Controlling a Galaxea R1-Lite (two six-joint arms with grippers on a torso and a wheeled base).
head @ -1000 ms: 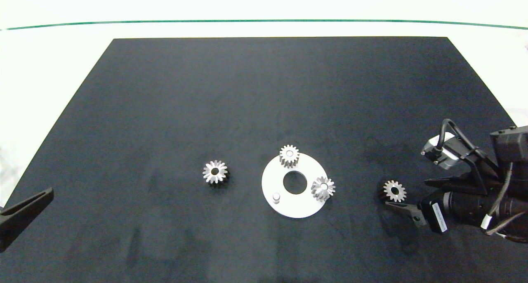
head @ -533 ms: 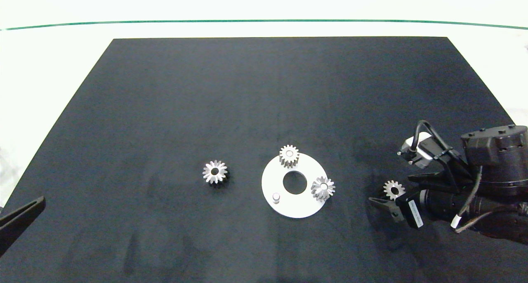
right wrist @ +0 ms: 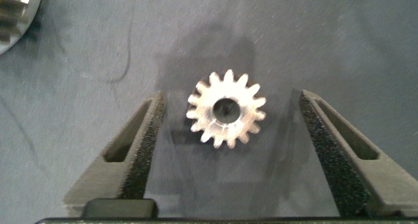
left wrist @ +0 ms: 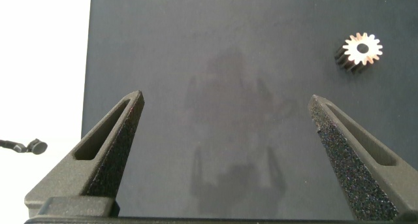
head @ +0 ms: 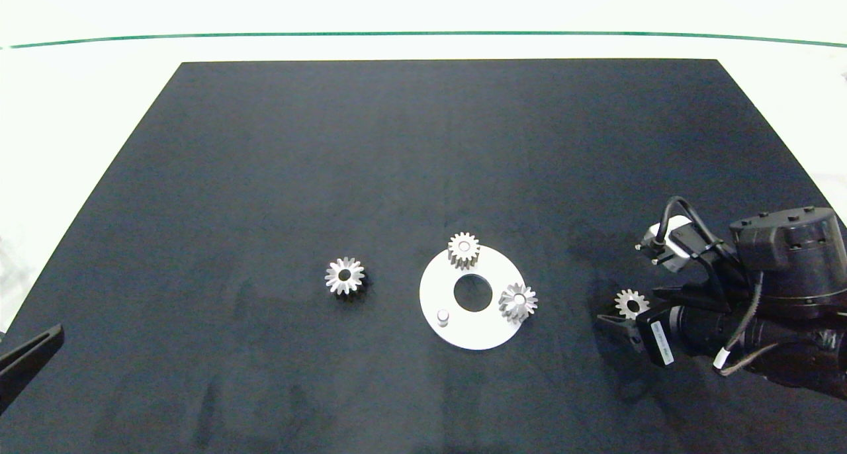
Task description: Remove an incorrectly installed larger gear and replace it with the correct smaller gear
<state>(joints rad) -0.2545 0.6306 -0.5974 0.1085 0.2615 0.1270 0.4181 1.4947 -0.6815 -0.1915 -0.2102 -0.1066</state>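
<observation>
Larger gear sits left of the white disc, already removed. Smaller gear lies flat on the dark counter between the right hand's wide-open fingers, untouched. Centre it, then close evenly on the teeth. Left hand gapes empty near the counter's edge.

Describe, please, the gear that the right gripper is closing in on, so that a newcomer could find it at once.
Start from the white round plate near the middle of the black mat. To its right lies a small silver metal spur gear with short blunt teeth, flat on the mat between the open fingers of the right gripper. Unlike the two gears on the plate, it lies off the plate.
</observation>
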